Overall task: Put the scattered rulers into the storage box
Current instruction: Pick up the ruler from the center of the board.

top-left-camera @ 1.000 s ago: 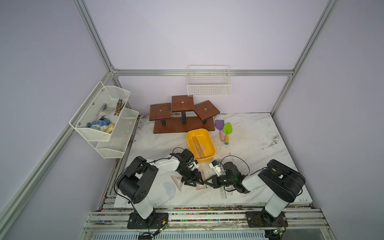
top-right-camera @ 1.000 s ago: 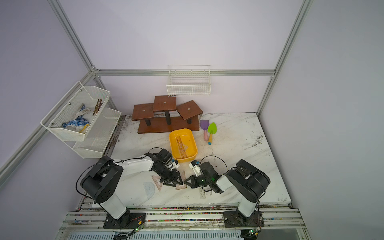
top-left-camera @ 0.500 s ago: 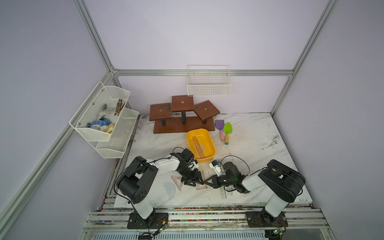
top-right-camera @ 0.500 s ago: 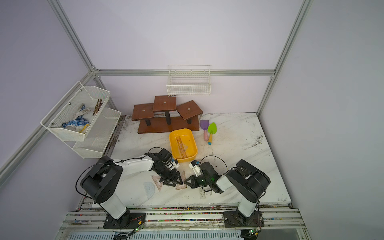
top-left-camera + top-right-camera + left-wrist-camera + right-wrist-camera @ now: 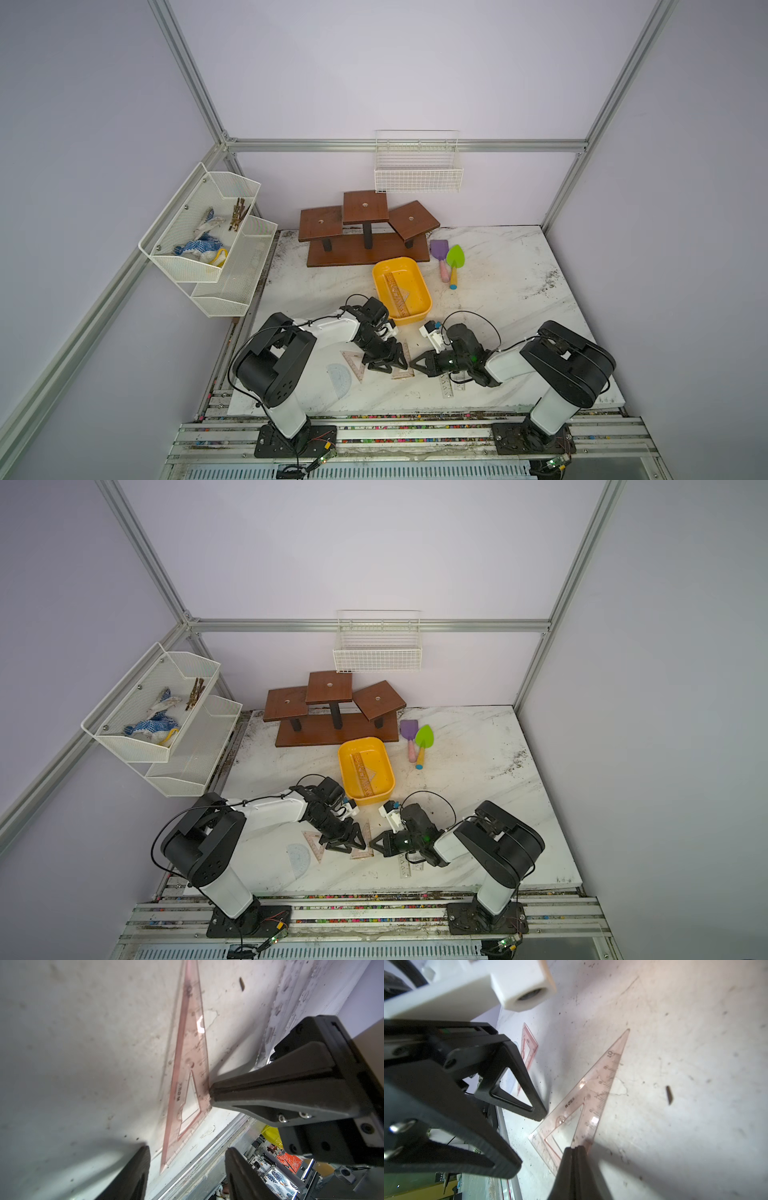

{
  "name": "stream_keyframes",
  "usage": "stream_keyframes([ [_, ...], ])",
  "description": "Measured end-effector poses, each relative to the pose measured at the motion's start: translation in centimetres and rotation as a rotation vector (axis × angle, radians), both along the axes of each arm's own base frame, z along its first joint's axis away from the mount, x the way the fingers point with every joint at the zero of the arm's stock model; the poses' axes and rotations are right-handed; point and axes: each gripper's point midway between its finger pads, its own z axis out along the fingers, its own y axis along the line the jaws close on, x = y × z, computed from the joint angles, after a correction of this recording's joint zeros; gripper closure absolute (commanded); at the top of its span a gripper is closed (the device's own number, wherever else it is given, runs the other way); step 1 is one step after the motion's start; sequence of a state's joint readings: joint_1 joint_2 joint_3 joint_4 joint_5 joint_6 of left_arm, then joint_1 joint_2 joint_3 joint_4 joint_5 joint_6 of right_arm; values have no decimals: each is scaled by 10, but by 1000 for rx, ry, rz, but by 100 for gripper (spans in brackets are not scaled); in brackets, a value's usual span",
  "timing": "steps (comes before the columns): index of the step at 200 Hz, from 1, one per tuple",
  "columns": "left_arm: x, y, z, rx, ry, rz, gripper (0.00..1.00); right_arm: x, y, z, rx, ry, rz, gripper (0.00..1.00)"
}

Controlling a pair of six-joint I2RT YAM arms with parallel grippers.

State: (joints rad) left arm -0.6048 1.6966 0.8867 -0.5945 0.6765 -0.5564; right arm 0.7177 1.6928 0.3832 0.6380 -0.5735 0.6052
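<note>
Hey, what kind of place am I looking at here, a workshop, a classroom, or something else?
Most likely a robot lab test cell: plain walls on an aluminium frame, two arms bolted to rails at a stained white tabletop, and staged props like a wire basket.

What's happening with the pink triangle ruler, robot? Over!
Left gripper open at the pink set square corner. Right gripper shut, tip against its edge. Square on the table, not yet boxed. No clutter toward the yellow box.
</note>
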Motion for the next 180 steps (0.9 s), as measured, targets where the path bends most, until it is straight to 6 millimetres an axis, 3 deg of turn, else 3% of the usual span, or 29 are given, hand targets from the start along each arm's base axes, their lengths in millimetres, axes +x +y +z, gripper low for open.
stream_keyframes([
  [100, -4, -13, 0, -55, 24, -15, 42, 0, 1, 0, 14, 1, 7, 95],
  [180, -3, -11, -10, -26, 38, -6, 84, 0, 1, -1, 14, 6, 4, 95],
])
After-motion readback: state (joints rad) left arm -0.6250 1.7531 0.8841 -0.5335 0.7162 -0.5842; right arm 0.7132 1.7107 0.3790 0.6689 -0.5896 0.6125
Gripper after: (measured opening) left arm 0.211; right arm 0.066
